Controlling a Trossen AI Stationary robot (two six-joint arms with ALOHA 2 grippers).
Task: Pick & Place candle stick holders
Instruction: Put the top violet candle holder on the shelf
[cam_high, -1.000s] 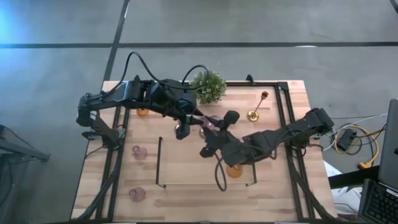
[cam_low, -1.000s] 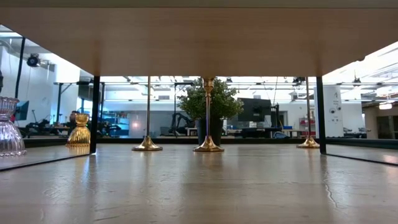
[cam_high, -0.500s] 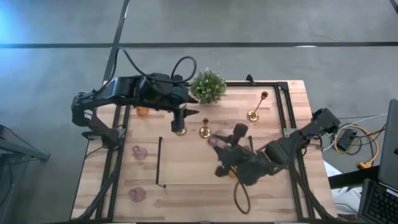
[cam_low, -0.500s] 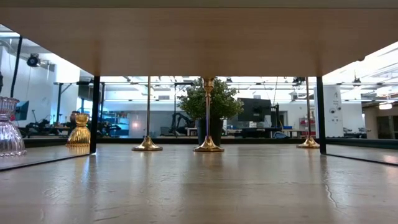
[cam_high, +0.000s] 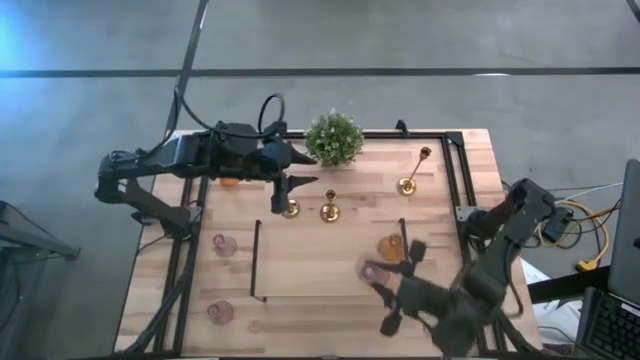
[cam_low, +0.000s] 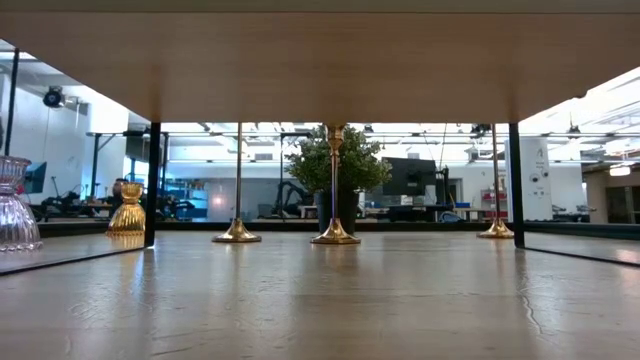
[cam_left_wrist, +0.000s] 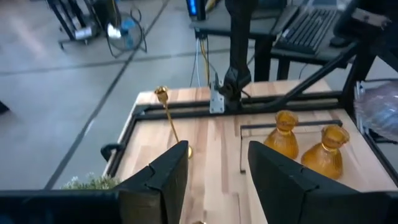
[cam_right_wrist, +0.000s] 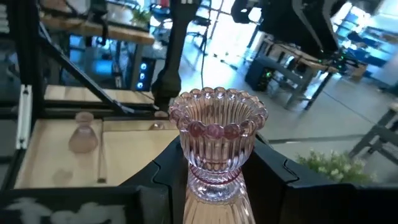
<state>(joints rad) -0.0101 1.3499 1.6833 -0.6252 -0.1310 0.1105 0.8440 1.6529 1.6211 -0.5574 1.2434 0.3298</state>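
My right gripper (cam_high: 380, 277) is over the near right of the table, shut on a pink ribbed glass cup (cam_right_wrist: 217, 134), which also shows in the high view (cam_high: 372, 270). My left gripper (cam_left_wrist: 214, 165) is open and empty at the far left (cam_high: 296, 184), just beyond two gold candlesticks (cam_high: 290, 208) (cam_high: 329, 212) that stand on their round bases. A third candlestick (cam_high: 408, 184) stands far right. Two pink cups (cam_high: 224, 244) (cam_high: 220, 312) stand near left. Amber cups stand by the left arm (cam_high: 229, 180) and mid right (cam_high: 390, 247). My right gripper pinches the pink cup's narrow lower part (cam_right_wrist: 214, 180) between its two fingers (cam_right_wrist: 168, 171), one on each side. The cup stands upright in the hold, its beaded rim (cam_right_wrist: 217, 102) up and above the fingers. It is lifted clear of the table.
A bushy green plant (cam_high: 334, 138) stands at the far edge. A black metal frame (cam_high: 462, 190) runs round the table. A thin black rectangular frame (cam_high: 257, 258) stands near the middle. Bare wood lies between the two arms.
My right gripper has carried the pink cup from beside the two middle candlesticks toward the table's near right, keeping it upright. My left arm has drawn back toward the far left, away from the left candlestick, which stands where it was.
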